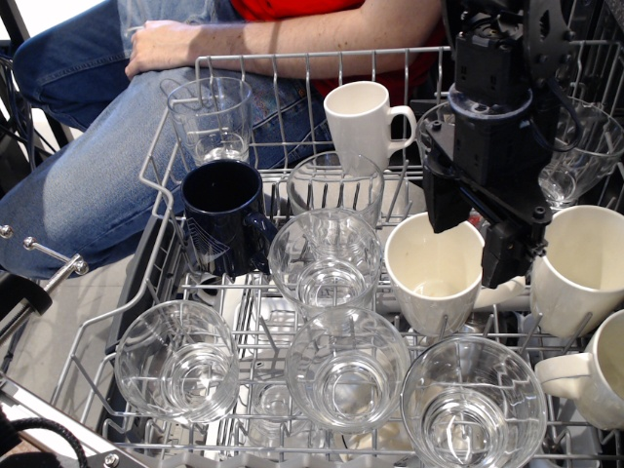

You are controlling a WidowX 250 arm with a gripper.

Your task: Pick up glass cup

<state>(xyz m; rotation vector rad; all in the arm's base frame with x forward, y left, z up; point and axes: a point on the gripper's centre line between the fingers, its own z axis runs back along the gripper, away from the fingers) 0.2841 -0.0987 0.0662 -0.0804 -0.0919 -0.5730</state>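
Hanging over the right half of the dish rack [161, 146], the gripper [478, 239] has its two dark fingers apart, one at the rim of a white mug [429, 268] and the other over the gap between that mug and a second white mug [575, 268] to its right. Nothing is held between them.

Taking the first white mug as the landmark, several glass cups stand around it, all upright with their rims facing up. The closest is the glass cup [327, 258] just to the mug's left, nearly touching it. Another glass [336, 185] stands behind that one, two more sit in front of the mug at the rack's near edge [348, 369] [473, 402], and one lies further left in front [175, 359]. A tall glass [210, 119] stands far back left, beyond a dark blue mug [222, 214]. Behind and to the right of the landmark, partly hidden by the gripper body, there is one more glass [575, 146].

My judgement is that the gripper sits over the mug, not over any glass, so the coming move turns on a sideways shift: leftward to reach the nearest cup. Its axis is vertical, so the fingers would have to straddle the rim or wall from above, with the mug crowding one side.

A person's hand [166, 44] rests behind the rack.
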